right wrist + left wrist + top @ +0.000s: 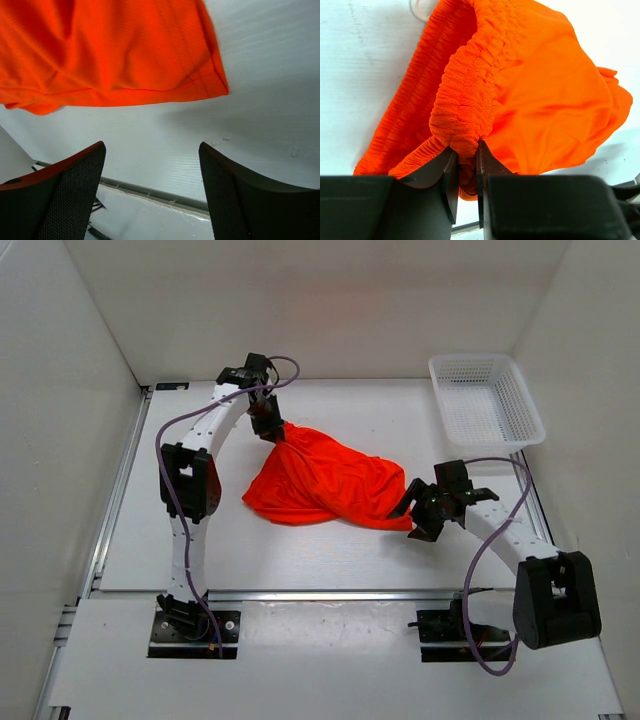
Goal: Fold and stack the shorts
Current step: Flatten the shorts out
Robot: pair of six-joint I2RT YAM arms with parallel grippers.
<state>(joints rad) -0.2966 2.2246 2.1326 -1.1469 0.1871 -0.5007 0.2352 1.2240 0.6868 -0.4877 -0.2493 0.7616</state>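
White tabletop fills our view, walled in by plain white panels, and we work outward from the near edge. Nearest to us, the right gripper stands wide open, its two textured fingers spread with nothing between them but bare surface. Just past their tips lies a hem corner of the shorts, close to the fingers yet not touching them as far as we can tell. From there the orange-red cloth runs away in a loose, rumpled heap toward the left gripper, which is clamped on a bunched fold of the elastic waistband, the cloth pinched tight between the jaws. A loop of the white drawstring peeks out beyond that gripper's fingertips. Farthest off, well apart from either set of fingers, sits the white mesh basket (no part in the fold, we judge).

We judge the garment is not yet spread flat, so folding has not begun. The risk lies in the one-sided hold: if the left arm pulls while the right has nothing, the shorts would drag and bunch rather than stretch out. The right fingers could also close short of the hem and pinch nothing, or catch only one layer, leaving a crooked spread.
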